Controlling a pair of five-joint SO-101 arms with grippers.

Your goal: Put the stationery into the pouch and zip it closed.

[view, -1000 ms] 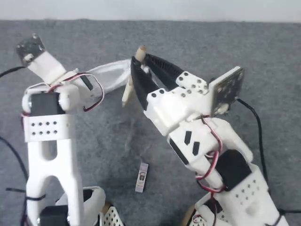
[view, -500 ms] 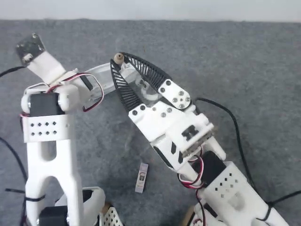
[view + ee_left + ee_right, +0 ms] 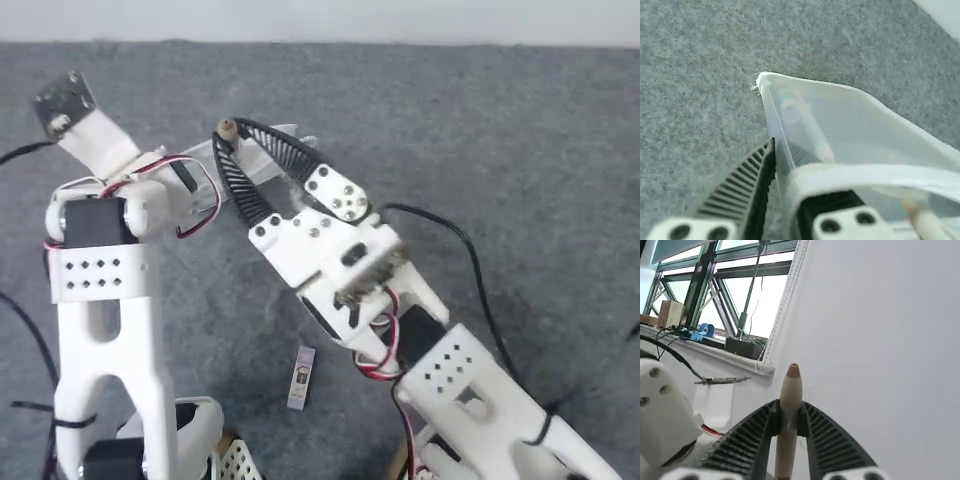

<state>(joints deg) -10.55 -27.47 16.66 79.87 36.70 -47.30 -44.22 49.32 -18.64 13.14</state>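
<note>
Grey carpet surface (image 3: pixel 520 150), with two arms meeting at the pouch.
Left pincer (image 3: pixel 790 175) pinches the edge of the clear pouch (image 3: pixel 850 125). Right pincer (image 3: pixel 788 407) is pressed on a wooden pencil (image 3: pixel 790 390), held upright over the pouch.

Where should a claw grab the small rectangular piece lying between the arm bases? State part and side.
Best take the small rectangular piece mid-length, across its narrow width, from above: it lies flat on the carpet, both long sides clear.
</note>
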